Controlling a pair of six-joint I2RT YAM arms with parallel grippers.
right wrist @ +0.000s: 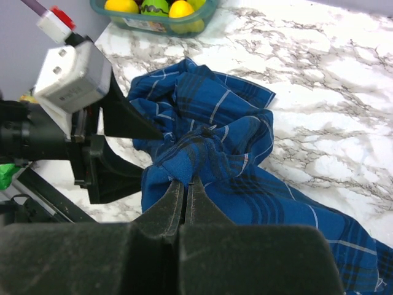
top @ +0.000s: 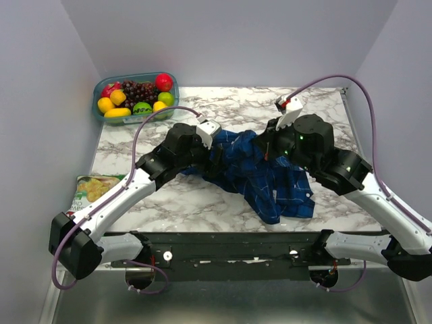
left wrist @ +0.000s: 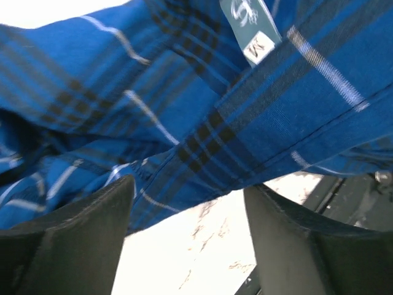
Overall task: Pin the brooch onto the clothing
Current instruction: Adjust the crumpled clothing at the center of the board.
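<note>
Brooch: not made out for certain in any view. Where the salmon-red pin is cannot be told.

Shirt (top: 266,177): blue plaid, crumpled in a heap at mid-counter. Its long axis runs from far left to near right, and the looser tail spreads toward the near right. A collar label marked S (left wrist: 258,47) shows in the left wrist view, so the neck end lies at the left arm's side.

Right gripper (right wrist: 185,182): jaws together, clamped on a gathered ridge of the shirt near the far middle of the heap. The cloth puckers at the tips.

Left gripper (left wrist: 189,187): jaws apart, nothing held. A hemmed edge of the shirt crosses just beyond the tips, slanting from lower left to upper right of that view, with bare counter (top: 202,197) showing in the gap. The right wrist view shows one left jaw touching the left end of the heap.

Judgement: both arms are at the shirt, and the left is the free one. The coming move turns on that hem lying ahead of the open jaws and across them, so advancing onto it would suit a second hold. Pinning has not begun.

Surroundings: a fruit tub (top: 174,91) at the far left and a snack packet (top: 94,189) at the near left, both well apart from the shirt.
</note>
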